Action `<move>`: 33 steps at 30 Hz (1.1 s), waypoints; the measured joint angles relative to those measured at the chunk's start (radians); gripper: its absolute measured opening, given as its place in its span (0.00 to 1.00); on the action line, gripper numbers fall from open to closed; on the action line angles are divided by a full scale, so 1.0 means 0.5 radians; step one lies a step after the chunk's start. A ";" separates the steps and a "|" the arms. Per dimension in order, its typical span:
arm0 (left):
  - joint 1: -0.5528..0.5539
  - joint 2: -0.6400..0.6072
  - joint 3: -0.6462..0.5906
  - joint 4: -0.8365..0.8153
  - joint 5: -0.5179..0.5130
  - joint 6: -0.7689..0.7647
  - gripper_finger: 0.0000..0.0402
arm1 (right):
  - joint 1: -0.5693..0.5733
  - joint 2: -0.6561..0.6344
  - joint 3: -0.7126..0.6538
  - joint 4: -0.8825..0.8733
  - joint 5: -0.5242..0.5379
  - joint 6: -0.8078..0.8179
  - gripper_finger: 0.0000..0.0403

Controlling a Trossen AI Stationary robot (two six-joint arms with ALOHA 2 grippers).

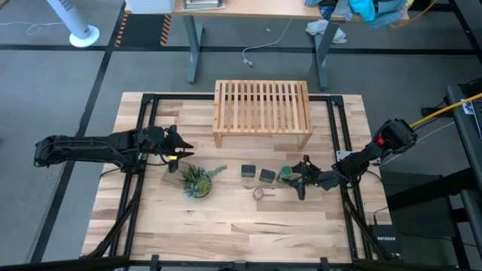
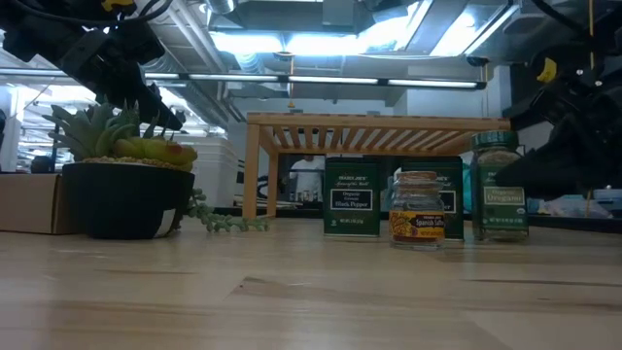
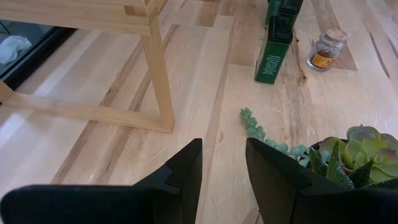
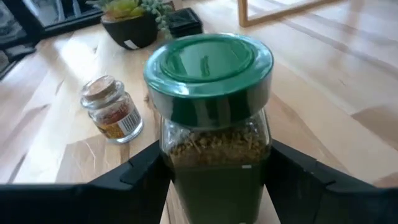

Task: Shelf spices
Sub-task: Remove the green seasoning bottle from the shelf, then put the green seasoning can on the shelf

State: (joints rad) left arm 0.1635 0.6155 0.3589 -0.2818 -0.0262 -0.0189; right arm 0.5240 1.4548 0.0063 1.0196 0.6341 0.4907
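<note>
Right end effector (image 1: 295, 181) is down at the desk (image 1: 226, 226) with its fingers (image 4: 134, 171) on either side of the green-capped jar (image 4: 208, 118), but it's not clamped on that jar, which stands upright on the wood. Left end effector (image 1: 181, 148) hangs over the left side of the desk, just above the spiky potted plant (image 1: 197, 181), fingers slightly apart with nothing between them. Rest of the spices sit in a loose row in front of the shelf (image 1: 262, 111): two dark tins (image 1: 248, 171) (image 1: 267, 175) side by side just left of the jar, and the tiny round jar (image 1: 258, 193) a bit nearer the front edge, apart from the others. Shelf is at the back middle of the desk, and its slatted top is bare.
</note>
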 joint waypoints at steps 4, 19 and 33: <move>-0.001 0.000 0.001 -0.001 0.000 -0.001 0.29 | 0.000 0.000 0.000 0.044 -0.001 -0.060 0.58; 0.000 0.001 0.001 0.000 0.000 -0.001 0.29 | -0.001 0.000 -0.002 0.076 -0.104 0.022 0.96; 0.000 0.001 0.001 -0.001 0.000 -0.001 0.29 | -0.001 -0.124 -0.002 0.507 0.025 -0.426 0.83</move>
State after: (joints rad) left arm 0.1635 0.6158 0.3591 -0.2821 -0.0262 -0.0192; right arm 0.5236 1.3929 0.0055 1.2734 0.6464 0.2778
